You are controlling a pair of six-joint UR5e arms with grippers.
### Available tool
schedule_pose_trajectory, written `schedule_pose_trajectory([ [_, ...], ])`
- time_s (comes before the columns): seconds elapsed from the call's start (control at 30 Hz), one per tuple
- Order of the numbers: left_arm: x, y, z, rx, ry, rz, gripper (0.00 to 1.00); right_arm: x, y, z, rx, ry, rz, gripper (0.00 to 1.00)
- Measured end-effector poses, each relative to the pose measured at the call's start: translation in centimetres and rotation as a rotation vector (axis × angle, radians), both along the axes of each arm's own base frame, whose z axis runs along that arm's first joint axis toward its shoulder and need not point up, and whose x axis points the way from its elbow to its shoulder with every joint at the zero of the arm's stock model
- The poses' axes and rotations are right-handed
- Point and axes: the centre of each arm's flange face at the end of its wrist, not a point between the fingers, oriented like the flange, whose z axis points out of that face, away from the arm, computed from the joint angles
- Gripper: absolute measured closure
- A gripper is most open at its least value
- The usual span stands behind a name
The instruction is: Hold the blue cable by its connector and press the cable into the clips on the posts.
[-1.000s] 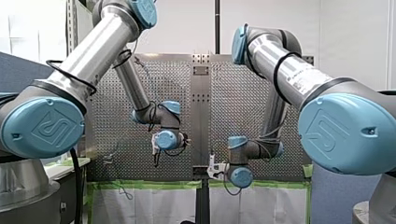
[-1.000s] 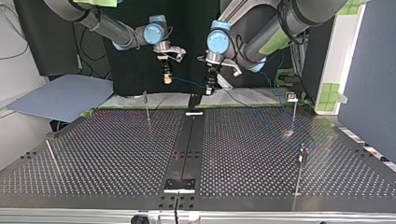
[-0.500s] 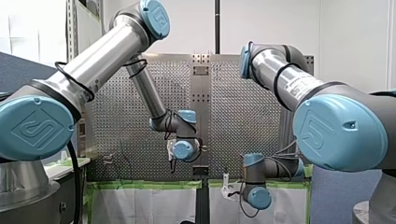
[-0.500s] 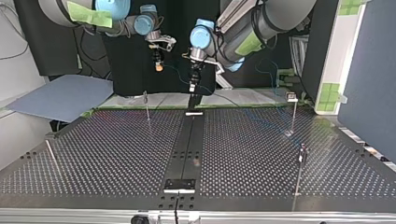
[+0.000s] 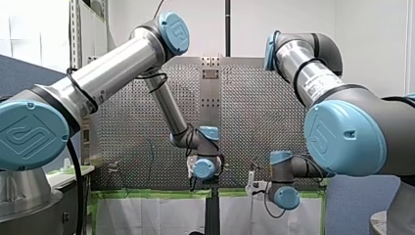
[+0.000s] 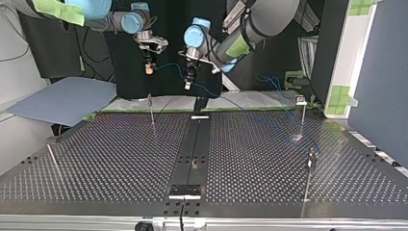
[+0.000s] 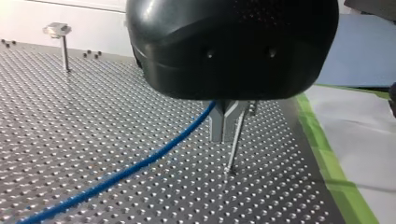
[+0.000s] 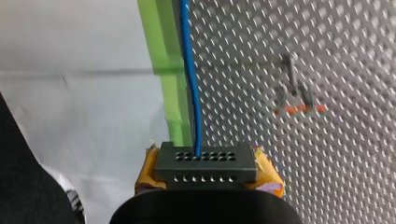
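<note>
In the right wrist view my right gripper (image 8: 208,173) is shut with its yellow pads on the black connector (image 8: 205,161). The blue cable (image 8: 191,84) runs straight ahead out of that connector. My left gripper (image 7: 223,133) has its metal fingers shut on the blue cable (image 7: 140,163), just beside a thin post (image 7: 235,144). In the top view my right gripper (image 6: 149,70) and my left gripper (image 6: 188,85) hang side by side above the table's far edge. The cable (image 6: 168,67) spans between them, then trails toward the far post (image 6: 301,113) at the right.
More posts stand on the perforated table (image 6: 120,159): one at the far left (image 6: 151,109), one at the near right (image 6: 310,171), one leaning at the near left (image 6: 54,161). A blue sheet (image 6: 62,98) lies beyond the table's left corner. Green tape (image 8: 170,84) borders the far edge.
Both arms have carried the cable toward the top view's left and higher above the far edge. In the front view both wrists have shifted right and lower.
</note>
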Motion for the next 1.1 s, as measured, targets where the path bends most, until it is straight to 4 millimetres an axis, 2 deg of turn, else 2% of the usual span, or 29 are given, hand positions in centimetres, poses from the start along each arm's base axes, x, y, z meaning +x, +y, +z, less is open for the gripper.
schedule_pose_trajectory([
  [0.2,-0.1,-0.9,-1.9,0.038,0.025,-0.01,1.0,-1.6,-0.1,1.7,-0.005,-0.029,-0.035,1.0],
  [0.33,-0.3,-1.7,-3.3,0.05,0.043,-0.023,1.0,-2.0,-0.6,3.0,-0.033,-0.037,-0.041,1.0],
  [0.73,-3.1,-3.0,-9.3,0.074,0.097,-0.045,1.0,-2.7,-4.4,8.7,-0.179,-0.067,-0.064,1.0],
  [0.87,-3.6,-3.6,-10.8,0.061,0.103,-0.037,1.0,-3.5,-5.2,8.3,-0.183,-0.055,-0.08,1.0],
  [1.1,-4.4,-4.7,-13.1,0.049,0.132,-0.038,1.0,-5.9,-5.7,5.7,-0.137,-0.027,-0.111,1.0],
])
